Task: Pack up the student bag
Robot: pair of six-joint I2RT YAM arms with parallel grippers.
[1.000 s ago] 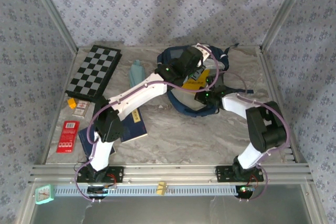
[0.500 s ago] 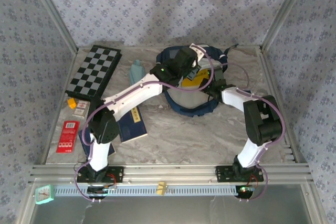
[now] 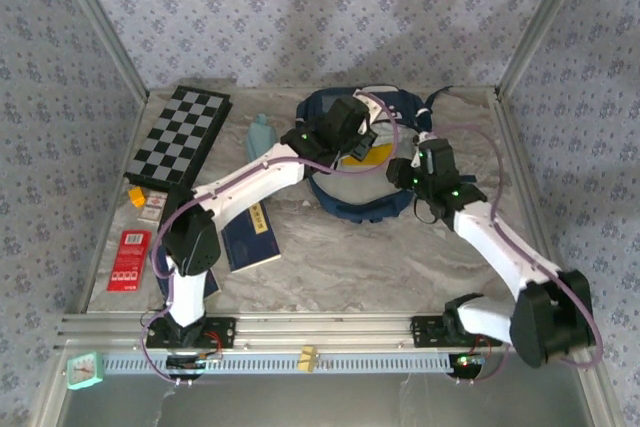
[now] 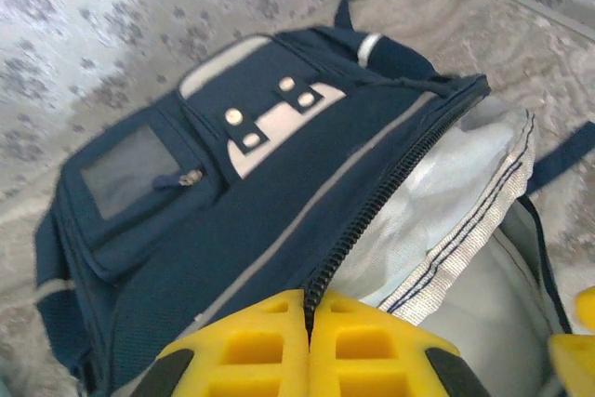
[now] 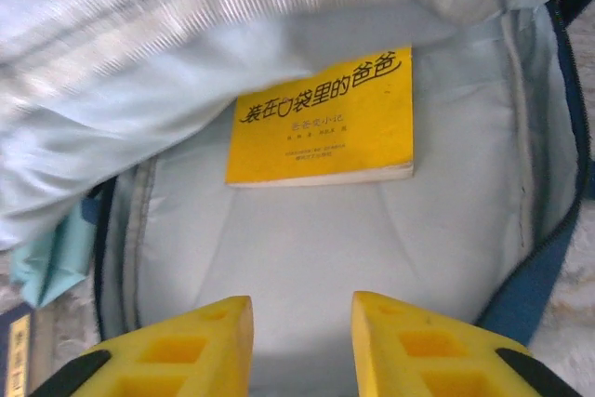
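Navy fabric of the student bag (image 3: 352,209) lies at the far centre of the marble table (image 3: 400,267); its main compartment is unzipped and the pale lining exposed; the front face, with pockets and white patch, is lifted clear of the opening.

Left gripper (image 4: 307,327): yellow jaws pressed together on the zip edge of the bag's upper flap, holding it raised; compared with one second earlier, this arm has shifted only slightly, the wrist a little nearer and to the left over the bag mouth.

Right gripper (image 5: 301,323): jaws parted, nothing between them, poised above the right side of the compartment and facing in; a yellow book (image 5: 321,123) with dark printed characters lies flat on the lining deep inside, well apart from the fingertips.

Principal change: one second earlier the right arm was folded, with its elbow above the right middle of the table and its gripper down at the bag's near right edge; now the forearm is stretched out, the elbow has dropped toward the near right corner, and the wrist stands to the right of the opening.

Unchanged on the left side of the table: chessboard (image 3: 180,135); teal bottle (image 3: 258,135); blue notebook (image 3: 252,237), partly under the left arm; red packet (image 3: 130,259).
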